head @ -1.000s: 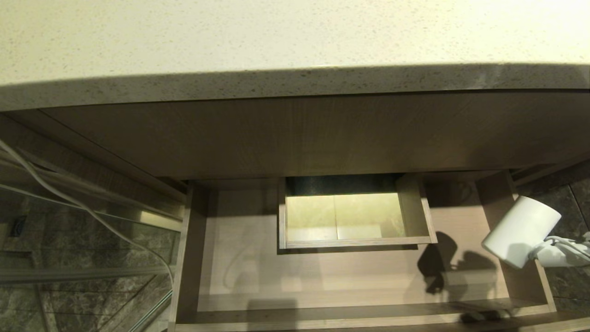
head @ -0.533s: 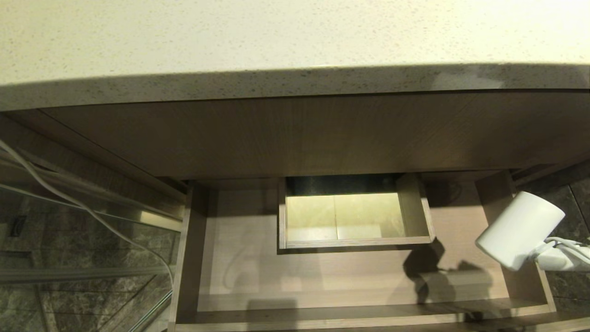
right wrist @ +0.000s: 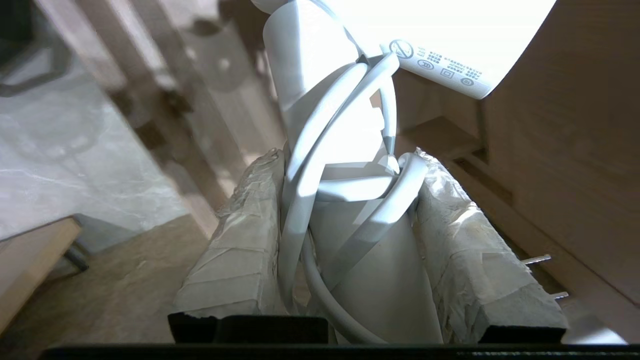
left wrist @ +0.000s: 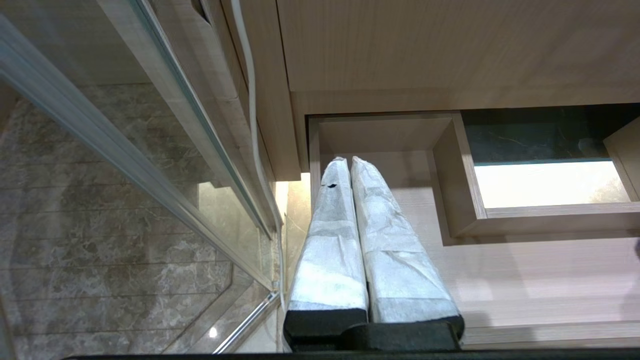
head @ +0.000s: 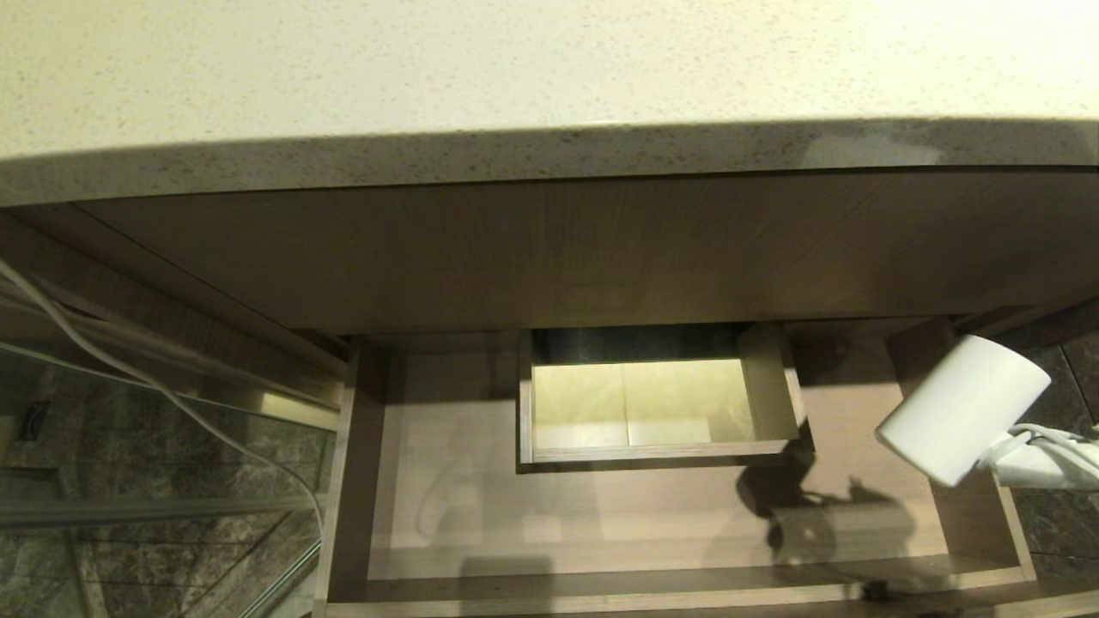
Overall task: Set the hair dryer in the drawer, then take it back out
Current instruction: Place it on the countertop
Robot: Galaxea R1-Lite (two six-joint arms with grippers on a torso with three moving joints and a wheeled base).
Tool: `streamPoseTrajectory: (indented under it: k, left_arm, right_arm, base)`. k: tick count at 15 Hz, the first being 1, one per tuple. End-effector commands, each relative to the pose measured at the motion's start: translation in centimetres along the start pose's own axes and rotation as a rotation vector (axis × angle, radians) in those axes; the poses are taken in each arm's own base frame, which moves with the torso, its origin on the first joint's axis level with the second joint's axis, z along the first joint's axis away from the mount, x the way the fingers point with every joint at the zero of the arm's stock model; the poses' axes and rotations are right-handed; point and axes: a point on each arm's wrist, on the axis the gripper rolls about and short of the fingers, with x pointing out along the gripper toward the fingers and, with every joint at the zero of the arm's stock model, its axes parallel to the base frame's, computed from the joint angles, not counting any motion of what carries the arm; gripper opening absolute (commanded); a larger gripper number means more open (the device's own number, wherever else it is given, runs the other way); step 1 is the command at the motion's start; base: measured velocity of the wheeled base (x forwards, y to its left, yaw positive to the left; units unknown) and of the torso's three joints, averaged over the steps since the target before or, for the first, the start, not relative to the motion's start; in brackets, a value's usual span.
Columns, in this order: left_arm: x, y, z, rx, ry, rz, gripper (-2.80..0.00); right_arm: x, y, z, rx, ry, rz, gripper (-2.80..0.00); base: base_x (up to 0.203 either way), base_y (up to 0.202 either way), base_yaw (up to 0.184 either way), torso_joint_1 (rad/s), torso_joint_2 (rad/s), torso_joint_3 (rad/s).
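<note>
Two grippers here: left gripper (left wrist: 348, 162) is clenched on nothing, parked over the left end of the pulled-out drawer (head: 446, 489) under the counter (head: 515, 77). Over on the right, the right gripper (right wrist: 345, 165) is grasping the hair dryer (head: 962, 421) by its cord-wrapped handle, above the drawer's right wall.

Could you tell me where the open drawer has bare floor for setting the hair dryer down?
The drawer floor is bare left of the boxed notch and along the front. The right end is tighter: the hair dryer, held by the right gripper, hangs over it.
</note>
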Motion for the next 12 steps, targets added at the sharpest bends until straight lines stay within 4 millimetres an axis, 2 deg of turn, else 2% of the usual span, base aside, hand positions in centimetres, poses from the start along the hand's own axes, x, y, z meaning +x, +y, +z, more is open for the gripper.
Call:
streamPoseTrajectory:
  k: [1, 12]
  left_arm:
    - [0.1, 0.0, -1.2, 0.0, 0.039, 0.001, -2.8]
    - [0.1, 0.0, -1.2, 0.0, 0.039, 0.001, -2.8]
  right_arm:
    - [-0.5, -0.8, 0.2, -0.029, 0.01, -0.033, -2.8]
    - [-6.8, -1.0, 4.5, -0.133, 0.032, -0.193, -2.8]
  base:
    - [0.0, 0.0, 0.0, 0.0, 0.0, 0.0]
    - [0.0, 0.0, 0.0, 0.0, 0.0, 0.0]
